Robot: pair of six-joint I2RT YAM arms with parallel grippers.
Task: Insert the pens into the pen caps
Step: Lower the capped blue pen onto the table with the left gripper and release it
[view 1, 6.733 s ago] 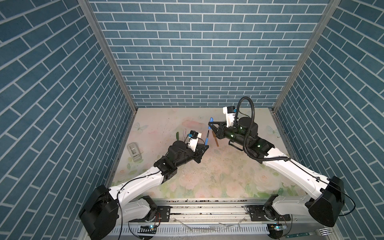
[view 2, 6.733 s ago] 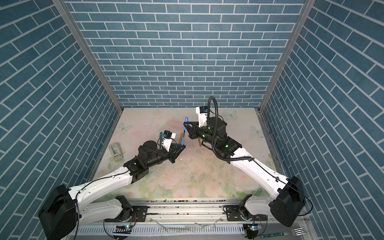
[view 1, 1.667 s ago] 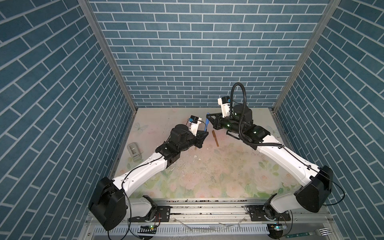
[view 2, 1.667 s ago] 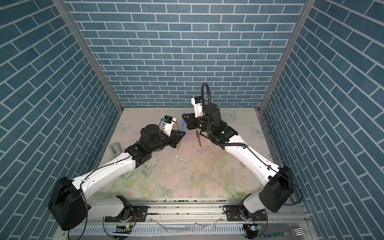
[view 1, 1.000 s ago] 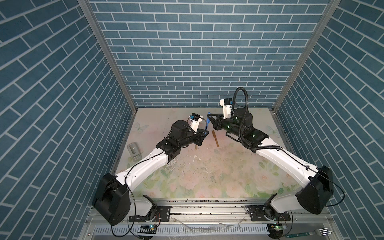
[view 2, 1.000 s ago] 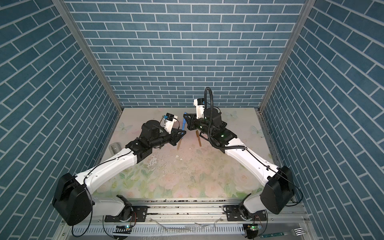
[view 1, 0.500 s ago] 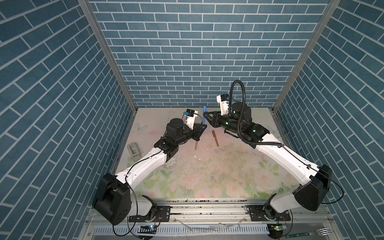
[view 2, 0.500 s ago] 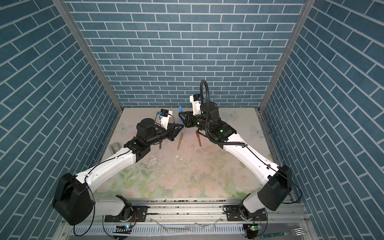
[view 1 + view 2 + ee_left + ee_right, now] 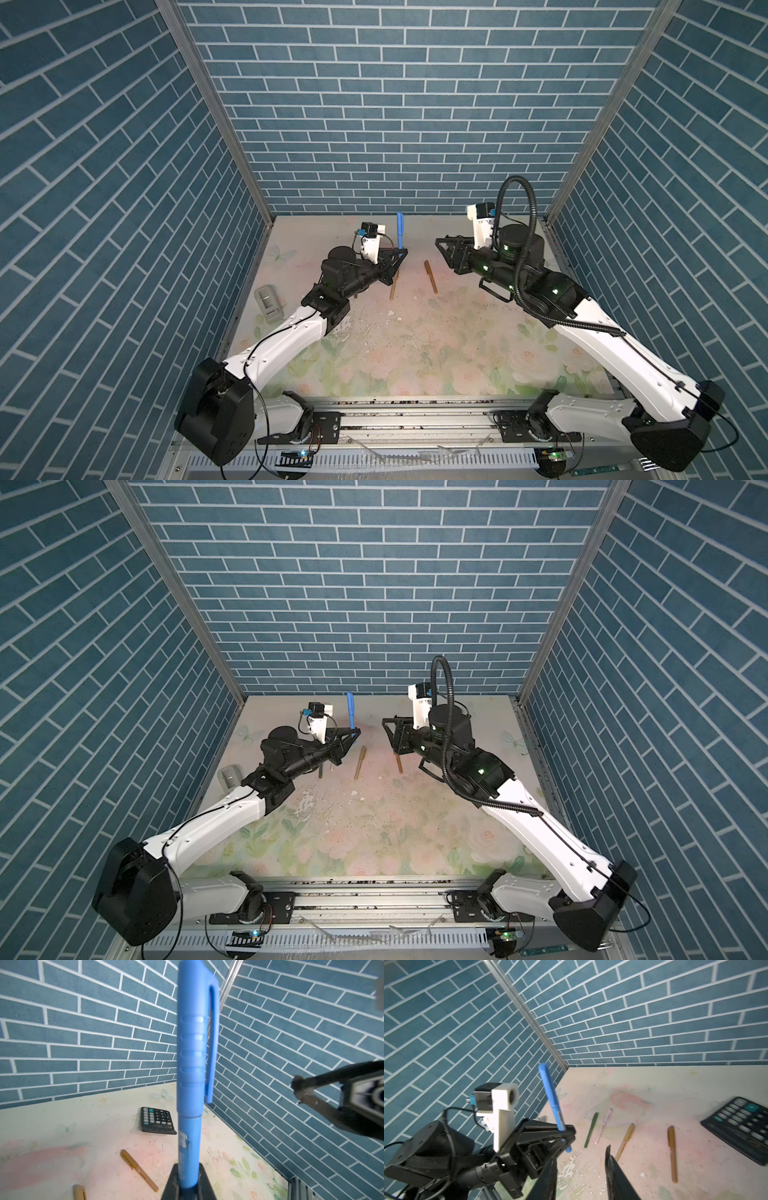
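Left pincer (image 9: 400, 254) is clamped tight on the lower barrel of the blue plastic stick pen (image 9: 400, 230), holding it upright above the floral-printed table top (image 9: 415, 353). From the left wrist view, the blue ribbed plastic cap (image 9: 193, 1043), clip and all, sits pushed down over the pen's upper end.

Right pincer (image 9: 443, 246) faces the pen from across the middle in both top views and is well apart from it. Its jaws are parted to a moderate gap with nothing between them, and the right wrist view shows the table and pens beyond that gap.

Now the count, from the right wrist view. Four pens lie flat on the table: slim green pen (image 9: 590, 1130), pale pink pen (image 9: 603, 1126), tan pen (image 9: 625, 1141) and brown pen (image 9: 672, 1153). They lie side by side, none touching. With the blue one that makes five pens. One dark rectangular calculator (image 9: 741, 1128) lies near the brown pen, apart from it.
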